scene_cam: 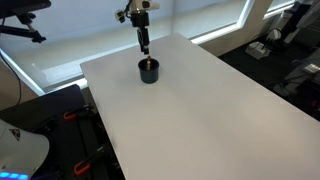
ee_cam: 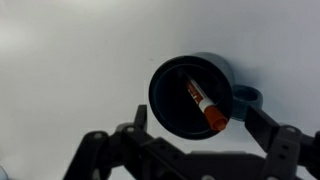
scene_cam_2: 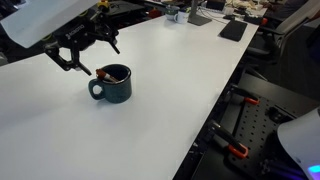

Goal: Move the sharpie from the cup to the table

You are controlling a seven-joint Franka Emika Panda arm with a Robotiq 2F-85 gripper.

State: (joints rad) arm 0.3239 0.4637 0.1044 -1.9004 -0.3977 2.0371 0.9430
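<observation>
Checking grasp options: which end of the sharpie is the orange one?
The end of the sharpie near the rim of the cup, beside the handle; the other end is dark, toward the middle.

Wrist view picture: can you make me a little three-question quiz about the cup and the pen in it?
1. True or false: the sharpie lies flat on the table.
2. Pick one: the end effector is A) open, B) shut on the sharpie, C) shut on the cup.
3. Fill the gap: the cup has a ___ on its side.
Key: 1 false (it is in the cup); 2 A; 3 handle.
</observation>
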